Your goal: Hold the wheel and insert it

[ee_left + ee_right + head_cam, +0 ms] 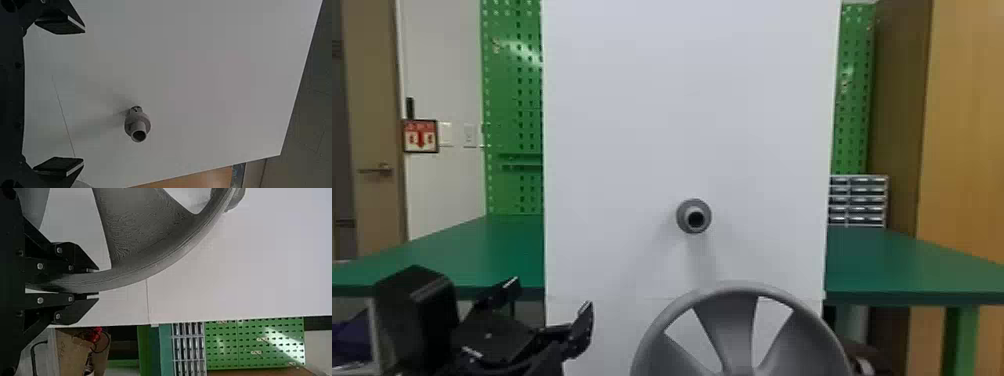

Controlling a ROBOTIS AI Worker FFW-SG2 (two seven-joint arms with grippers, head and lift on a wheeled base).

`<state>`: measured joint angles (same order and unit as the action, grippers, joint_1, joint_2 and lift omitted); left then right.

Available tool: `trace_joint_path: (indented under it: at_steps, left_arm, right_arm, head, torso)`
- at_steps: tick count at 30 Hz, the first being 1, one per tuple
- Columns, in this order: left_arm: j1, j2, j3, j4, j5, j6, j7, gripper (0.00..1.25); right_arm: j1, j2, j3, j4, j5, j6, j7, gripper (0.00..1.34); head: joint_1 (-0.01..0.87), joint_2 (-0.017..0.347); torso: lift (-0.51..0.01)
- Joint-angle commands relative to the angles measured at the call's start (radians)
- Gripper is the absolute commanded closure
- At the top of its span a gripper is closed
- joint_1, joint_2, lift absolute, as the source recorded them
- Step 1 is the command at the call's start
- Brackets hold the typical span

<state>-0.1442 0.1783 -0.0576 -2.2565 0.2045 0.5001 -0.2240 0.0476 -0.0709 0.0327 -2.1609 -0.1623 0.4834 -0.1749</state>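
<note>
Wheel (732, 332) | rim (129, 277) in right hand (98, 284) | grey peg (685, 216) (hollow-tipped) well apart

A workshop; green pegboard (513, 115); small-parts drawers (859, 201); green worktable (452, 250).

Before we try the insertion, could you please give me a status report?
Right gripper shut on wheel. Left gripper open, empty. Wheel below gray peg, not on it. Nothing visible between them.

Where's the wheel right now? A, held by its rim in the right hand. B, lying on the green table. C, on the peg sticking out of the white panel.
A: the right hand is closed on the rim of the wheel.
</note>
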Motion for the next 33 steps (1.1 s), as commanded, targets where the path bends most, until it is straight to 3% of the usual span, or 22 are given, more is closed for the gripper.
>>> trace_joint_path:
  at_steps: [1,22,33]
  left_arm:
    - [0.0,0.0,-0.002,0.002,-0.002,0.0,0.0,0.1]
    - [-0.005,0.0,-0.007,0.006,-0.008,0.0,0.0,0.1]
    - [-0.002,0.0,-0.01,0.009,-0.008,-0.002,0.0,0.1]
  right_arm:
    - [-0.023,0.0,-0.001,-0.013,-0.003,0.031,0.0,1.17]
    - [-0.158,0.014,0.013,-0.057,-0.028,0.221,0.0,1.17]
    - [-0.206,0.022,0.019,-0.065,-0.028,0.253,0.0,1.17]
  head:
    - [0.097,0.015]
    - [0.097,0.015]
    - [0.097,0.015]
  torso:
    - [-0.442]
    - [-0.442]
    - [-0.442]
